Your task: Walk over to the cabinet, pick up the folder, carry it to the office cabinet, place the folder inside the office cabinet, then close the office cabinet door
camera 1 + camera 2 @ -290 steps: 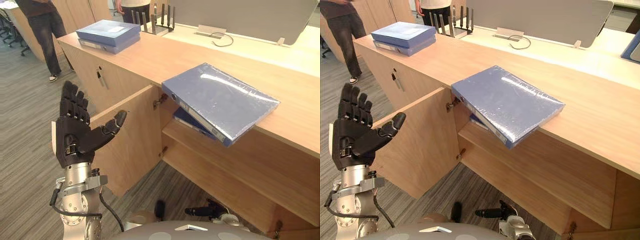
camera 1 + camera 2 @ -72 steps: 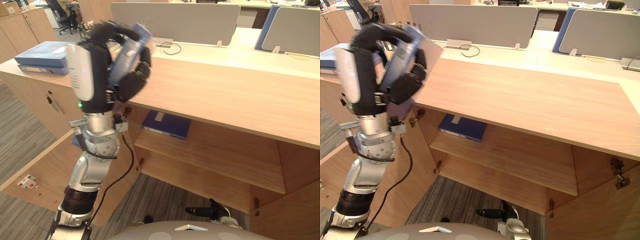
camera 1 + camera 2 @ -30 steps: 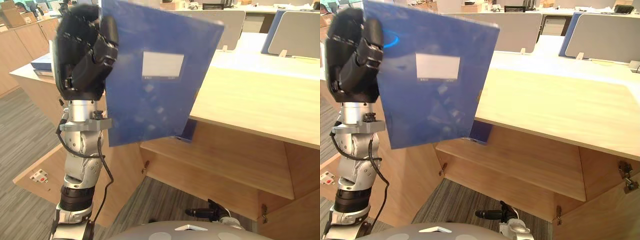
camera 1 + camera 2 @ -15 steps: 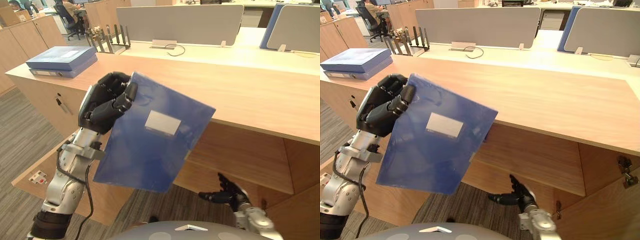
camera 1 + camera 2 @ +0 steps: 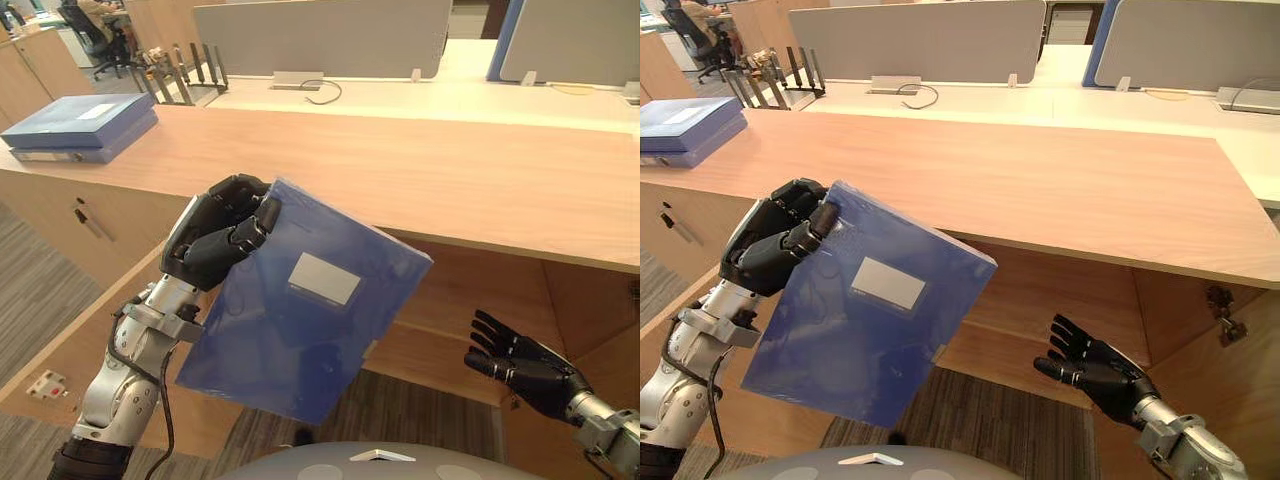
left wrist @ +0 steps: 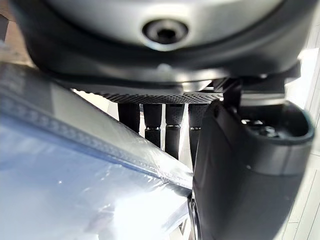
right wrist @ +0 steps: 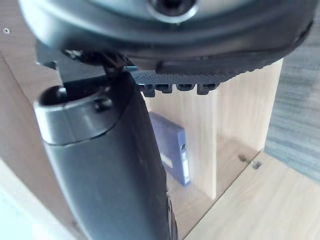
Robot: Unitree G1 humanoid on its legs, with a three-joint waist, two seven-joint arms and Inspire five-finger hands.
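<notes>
Fingers of the left hand (image 5: 215,235) are curled round a flat blue plastic folder (image 5: 300,335); the right hand (image 5: 528,363) is held with fingers spread.

Folder (image 5: 300,330): blue plastic cover, glossy; clear film wrap, wrinkled, catches glare in left wrist view. Label (image 5: 323,278): white paper, matt. Left hand (image 5: 215,235) & right hand (image 5: 1095,370): black plastic, matt; fingers (image 6: 173,125) w/ ribbed rubbery segments, palm pad dimpled. Cabinet (image 5: 450,170): light wood-grain finish, smooth, satin sheen on top. Desk (image 5: 420,95) behind: pale, smooth. Screens (image 5: 320,35): grey, cloth-like, matt. Floor (image 5: 25,290): grey striped carpet, rough. Stacked folders (image 5: 75,120): blue, slight gloss.
</notes>
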